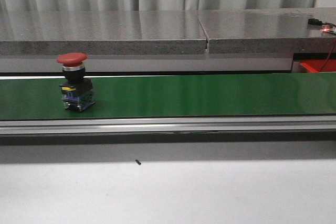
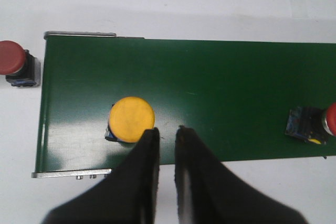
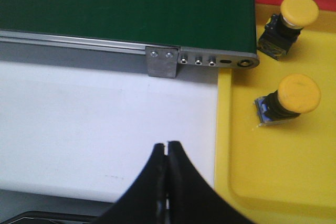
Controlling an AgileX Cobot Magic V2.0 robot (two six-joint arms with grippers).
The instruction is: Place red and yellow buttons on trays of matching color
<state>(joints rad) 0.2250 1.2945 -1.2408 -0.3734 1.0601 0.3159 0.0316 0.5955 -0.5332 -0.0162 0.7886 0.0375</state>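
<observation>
On the green conveyor belt [image 1: 210, 95] we see a red button [image 1: 75, 80] standing upright near its left end. Our left gripper [image 2: 166, 132], fingers slightly parted and empty, hangs beside a yellow button [image 2: 131, 119]; another red button [image 2: 14, 62] sits off the belt's end. Our right gripper [image 3: 167, 147], pressed closed on nothing, hangs beside the yellow tray [image 3: 247, 161], which holds two yellow buttons [image 3: 294, 98].

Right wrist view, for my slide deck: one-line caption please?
Right gripper, jaws shut, hovers beside yellow tray holding two yellow buttons at the conveyor's end.
</observation>
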